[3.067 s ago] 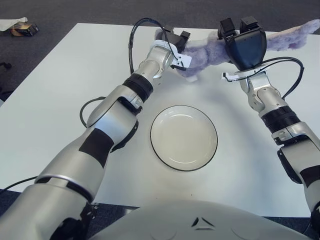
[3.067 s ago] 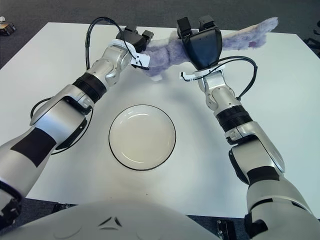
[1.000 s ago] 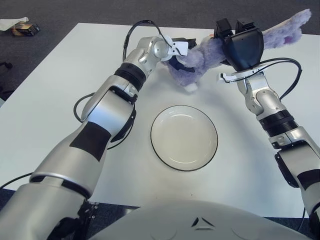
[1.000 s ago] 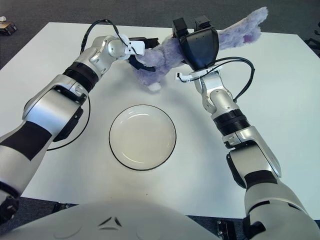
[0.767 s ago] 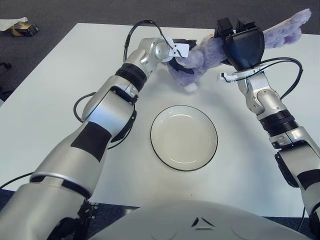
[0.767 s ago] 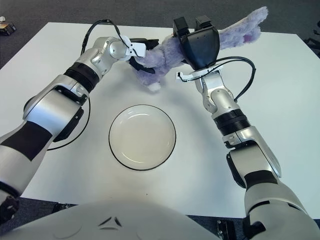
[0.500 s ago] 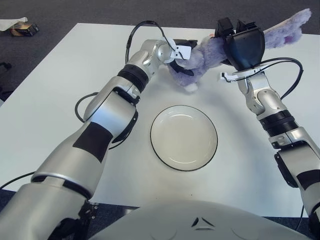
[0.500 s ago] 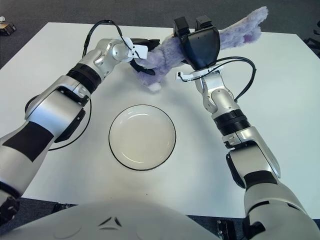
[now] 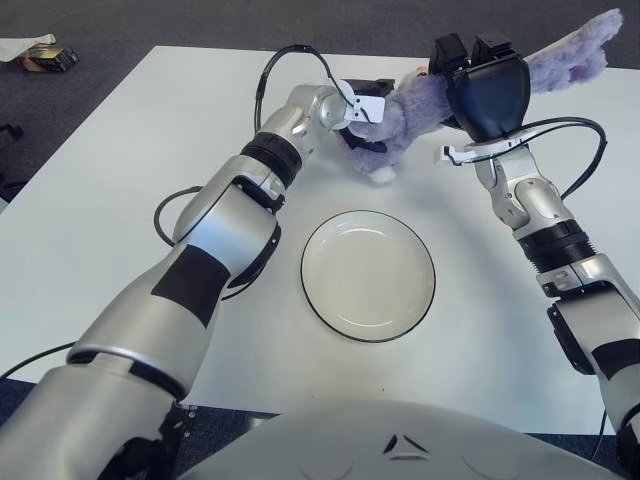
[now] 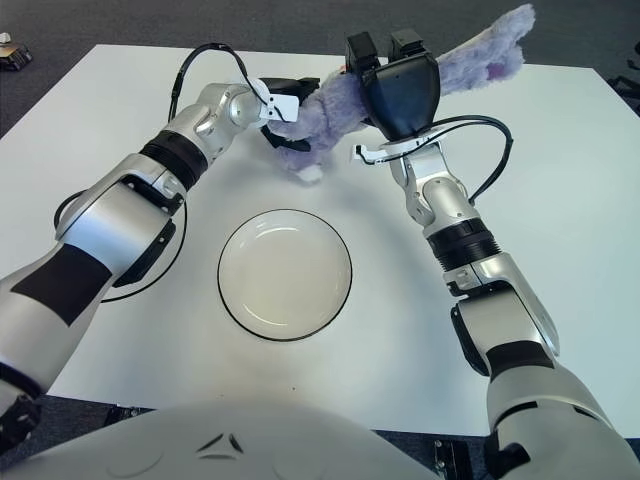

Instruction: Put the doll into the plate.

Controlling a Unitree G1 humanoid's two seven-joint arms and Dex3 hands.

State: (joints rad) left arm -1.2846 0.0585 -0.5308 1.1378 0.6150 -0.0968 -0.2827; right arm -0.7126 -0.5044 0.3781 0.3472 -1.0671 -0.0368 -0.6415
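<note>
A purple plush doll (image 9: 412, 100) is stretched out over the far side of the white table (image 9: 130, 180), its long end (image 9: 580, 52) pointing up to the right. My left hand (image 9: 358, 112) has its fingers curled on the doll's left, lower end, above a white-tipped foot (image 9: 381, 175). My right hand (image 9: 487, 85) shows its black back over the doll's middle and grips it. The white plate (image 9: 368, 275) with a dark rim lies nearer to me, below and between both hands, with nothing on it.
A black cable (image 9: 290, 55) loops off my left forearm and another (image 9: 590, 140) off my right. A small dark object (image 9: 45, 58) lies on the grey floor past the table's far left corner. The table's far edge runs just behind the hands.
Over three seconds the left hand has turned and begun to close on the doll's left end. The left hand has since shifted slightly right, and the doll's long end has risen a little.
</note>
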